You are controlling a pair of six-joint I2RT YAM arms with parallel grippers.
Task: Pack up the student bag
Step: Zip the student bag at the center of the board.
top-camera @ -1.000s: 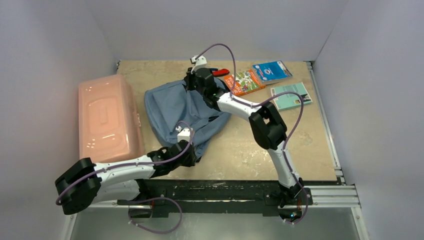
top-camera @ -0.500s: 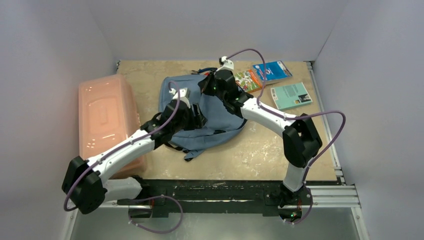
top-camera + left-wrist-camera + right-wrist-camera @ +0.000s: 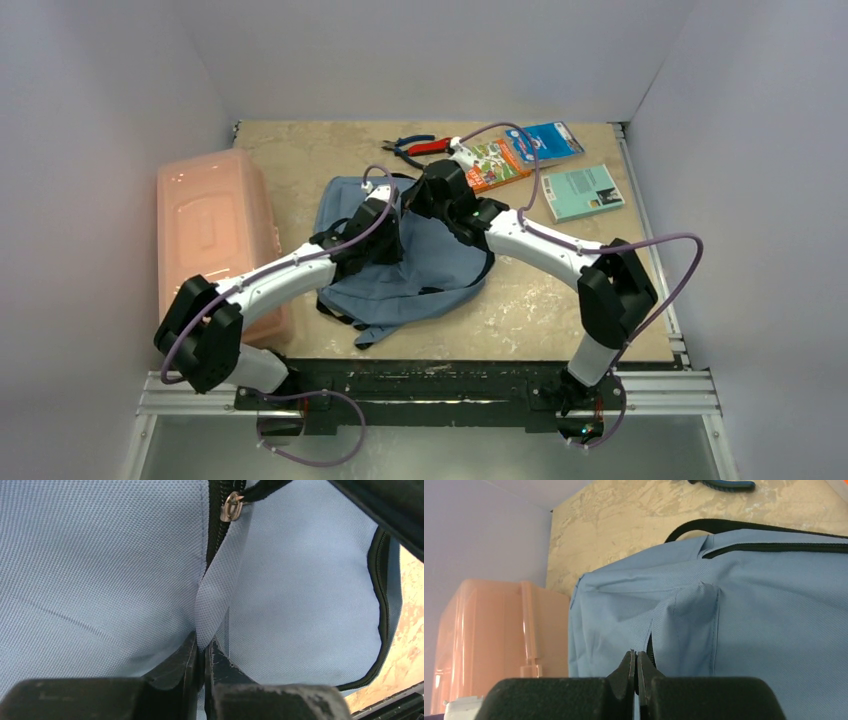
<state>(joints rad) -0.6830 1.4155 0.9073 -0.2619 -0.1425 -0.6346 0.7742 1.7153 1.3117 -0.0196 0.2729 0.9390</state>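
Beige stone-patterned table (image 3: pixel 520 300), white walls on three sides. The bag (image 3: pixel 440 270) lies flat mid-table, near the pink box (image 3: pixel 210 230) on my left. My left gripper (image 3: pixel 204 652) is all but closed, pinching a fold of cloth just below the zip pull (image 3: pixel 231 506). My right gripper (image 3: pixel 636 667) has its fingers pressed together. The zip pull is at their tips, so I judge it has hold of that.

To open the bag well, I'd hold one pinch fixed as an anchor. I'd draw the other away gently along the zip line rather than upward, so the cloth doesn't slip out or the whole bag lift.

From above, both wrists cover the spot where they meet the bag, so I can't tell how far the zip is open. The right wrist view hides the actual contact at the tips. Pliers (image 3: pixel 415 147) and booklets (image 3: pixel 580 190) lie at the far edge.
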